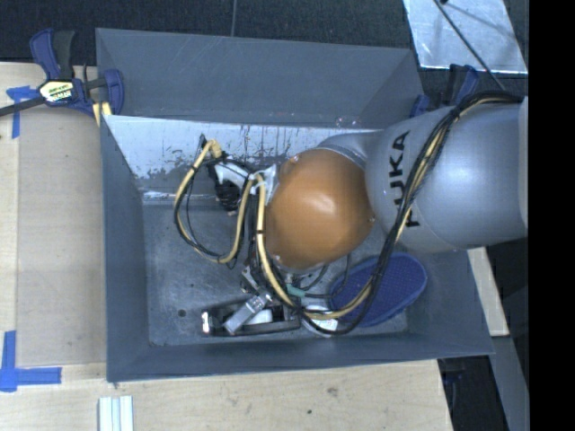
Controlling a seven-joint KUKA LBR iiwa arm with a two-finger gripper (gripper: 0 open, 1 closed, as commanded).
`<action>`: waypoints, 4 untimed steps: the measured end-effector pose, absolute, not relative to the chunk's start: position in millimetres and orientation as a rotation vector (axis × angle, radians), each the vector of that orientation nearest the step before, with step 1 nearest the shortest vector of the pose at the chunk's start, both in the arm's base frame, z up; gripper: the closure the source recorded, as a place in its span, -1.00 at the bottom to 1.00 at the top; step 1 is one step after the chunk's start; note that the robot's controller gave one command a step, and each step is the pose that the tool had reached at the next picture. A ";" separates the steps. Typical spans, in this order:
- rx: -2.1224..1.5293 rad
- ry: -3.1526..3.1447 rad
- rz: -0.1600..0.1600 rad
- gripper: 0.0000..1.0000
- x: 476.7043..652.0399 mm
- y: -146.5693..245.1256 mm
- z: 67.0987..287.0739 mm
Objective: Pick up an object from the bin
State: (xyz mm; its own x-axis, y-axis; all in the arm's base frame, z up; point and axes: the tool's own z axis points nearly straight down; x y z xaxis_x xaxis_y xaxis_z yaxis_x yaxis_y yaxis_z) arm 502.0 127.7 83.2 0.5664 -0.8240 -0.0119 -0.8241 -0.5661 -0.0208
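Note:
My gripper (pixel 259 293) reaches down from under the arm's orange cover, low over the bin's front middle. Right below it, a long dark thing with a silvery middle (pixel 244 319) lies along the front wall. I cannot tell whether the gripper touches it. A flat blue oval thing (pixel 397 285) rests to the right, in the bin's front right part, partly crossed by a cable. Between these two, a pale curved piece (pixel 316 324) lies on the floor.
The arm comes in from the right and hides the bin's middle and right back. Its yellow and black cables loop out to the left over the bin's floor. Bare floor shows at the bin's left side.

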 end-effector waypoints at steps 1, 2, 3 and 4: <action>-3.038 0.745 -0.005 -1.00 489.5 125.6 75.5; -3.043 0.749 -0.001 1.00 488.9 125.0 76.3; -3.029 0.819 0.001 1.00 492.3 127.2 73.8; -3.024 0.855 0.004 1.00 494.4 129.7 72.6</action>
